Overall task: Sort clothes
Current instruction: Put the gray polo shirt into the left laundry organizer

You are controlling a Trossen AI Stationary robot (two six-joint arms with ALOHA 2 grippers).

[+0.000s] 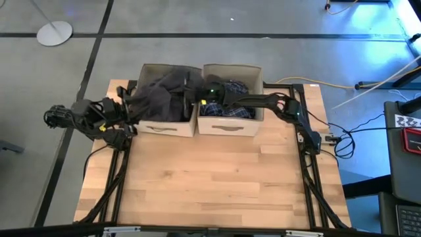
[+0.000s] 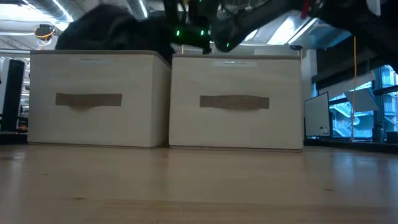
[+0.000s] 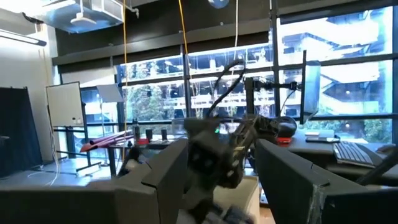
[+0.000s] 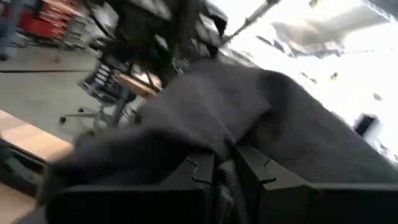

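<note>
Two beige boxes are seen side by side at the far end of the table (image 1: 217, 191): left box (image 1: 164, 125) and right box (image 1: 227, 126). A dark grey garment (image 1: 164, 95) is heaped over the left box, bulging above its rim in the low view (image 2: 106, 31). A blue-and-white plaid garment (image 1: 237, 110) is seen lying inside the right box. The white and dark green garments are not made out.

The right gripper (image 1: 194, 95) is reached across the right box and past the divide between the boxes, and its fingers (image 4: 199, 171) are pinched on a fold of the dark grey garment, cloth being seen squeezed between them in the right wrist view. The bulk of the grey cloth lies around those fingers over the left box, so any release or drop is judged not to depend on the gripper being carried further that way, its fingers being already past the shared wall.

The left gripper (image 1: 125, 112) is held at the left box's outer side, just beside the grey heap; its fingers (image 3: 168, 174) are spread apart with nothing between them. The right arm is judged to be the working one.
</note>
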